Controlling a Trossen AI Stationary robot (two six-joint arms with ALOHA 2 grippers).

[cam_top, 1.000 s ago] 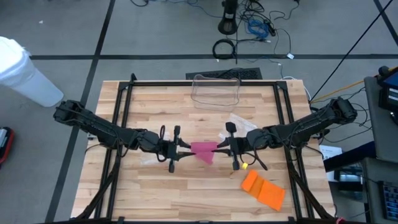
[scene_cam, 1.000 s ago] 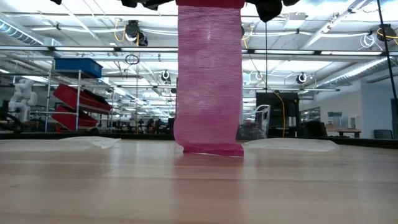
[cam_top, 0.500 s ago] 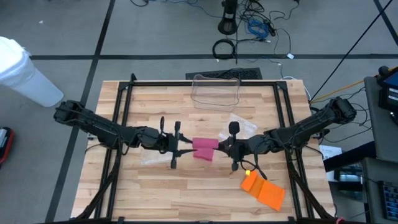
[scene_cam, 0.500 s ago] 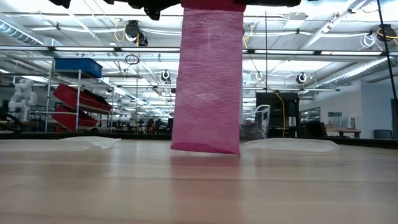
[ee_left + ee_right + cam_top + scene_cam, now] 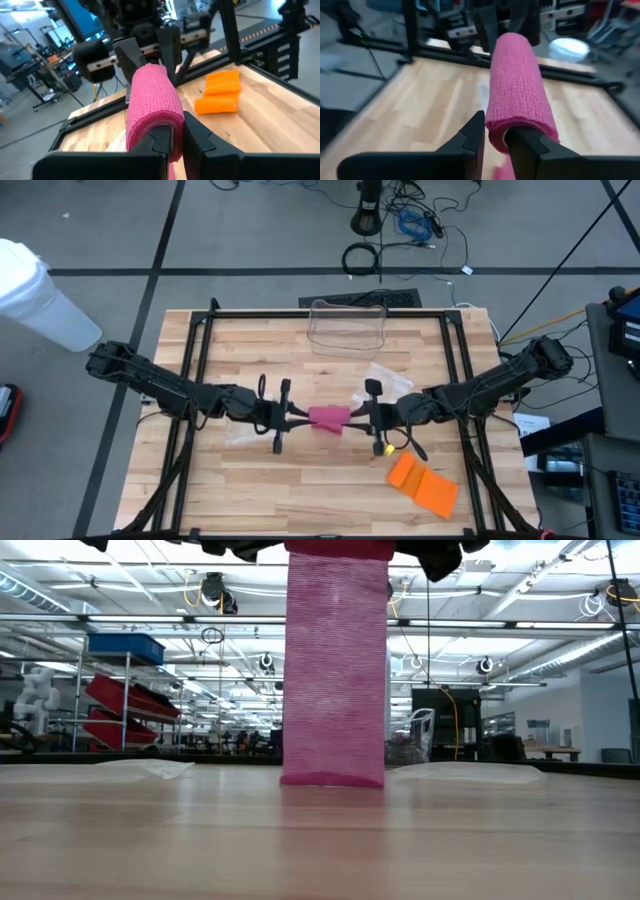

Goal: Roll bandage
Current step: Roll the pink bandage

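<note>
The pink bandage is matt, coarse-woven cloth; the table is smooth, pale wood planks.

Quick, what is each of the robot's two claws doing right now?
Left gripper: closed on one end of the pink bandage roll.
Right gripper: opening at the other end of the roll.

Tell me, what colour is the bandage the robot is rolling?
The bandage is pink with a fine woven mesh texture; the right wrist view shows it best.
</note>
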